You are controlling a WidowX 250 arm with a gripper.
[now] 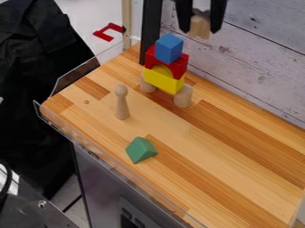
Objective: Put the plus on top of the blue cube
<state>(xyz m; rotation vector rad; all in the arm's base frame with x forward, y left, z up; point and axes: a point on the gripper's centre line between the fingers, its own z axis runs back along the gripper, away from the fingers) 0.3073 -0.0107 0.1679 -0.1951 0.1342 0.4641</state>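
Observation:
My gripper (200, 30) hangs at the top edge of the camera view, right of the block tower and higher in the picture. It is shut on a small light-wood piece, the plus (199, 24), whose lobed lower part shows between the fingers. The blue cube (169, 49) tops the tower, down and to the left of the plus and apart from it. Under the cube is a red arch (177, 67) on a yellow block (162, 81).
Two wooden supports, left (147, 85) and right (183, 96), carry the tower. A wooden peg (121, 103) and a green wedge (141, 150) stand nearer the front on the wooden table (214, 147). A plank wall (262, 58) rises behind; a clear rim edges the front.

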